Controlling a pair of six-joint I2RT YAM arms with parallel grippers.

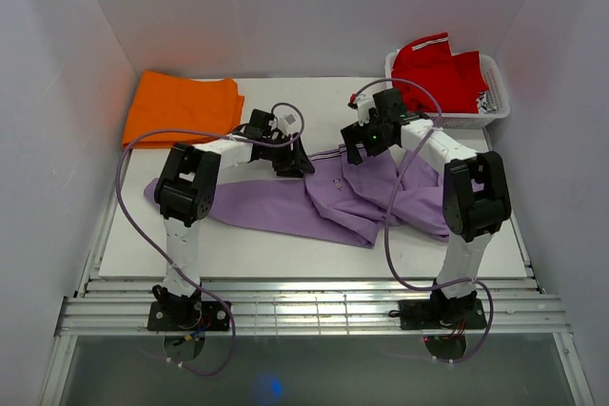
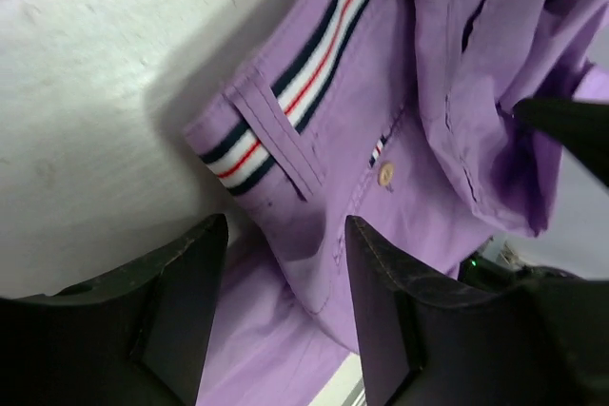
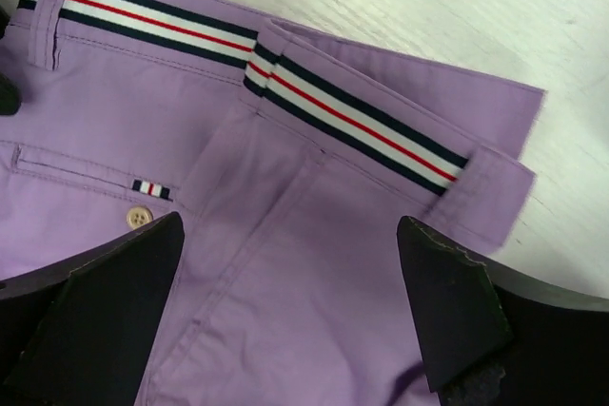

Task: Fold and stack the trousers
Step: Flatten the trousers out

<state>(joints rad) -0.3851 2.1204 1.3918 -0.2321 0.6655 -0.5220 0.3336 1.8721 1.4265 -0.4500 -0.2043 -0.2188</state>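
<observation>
The lilac trousers lie crumpled across the middle of the table, one leg stretched to the left. Their waistband carries a navy, white and red striped band, which also shows in the left wrist view. My left gripper is open just above the waistband's left corner, with lilac fabric showing between its fingers. My right gripper is wide open over the seat of the trousers, just below the waistband. A back pocket button lies beside its left finger.
A folded orange garment lies at the back left of the table. A white basket holding a red garment stands at the back right. White walls close in on both sides.
</observation>
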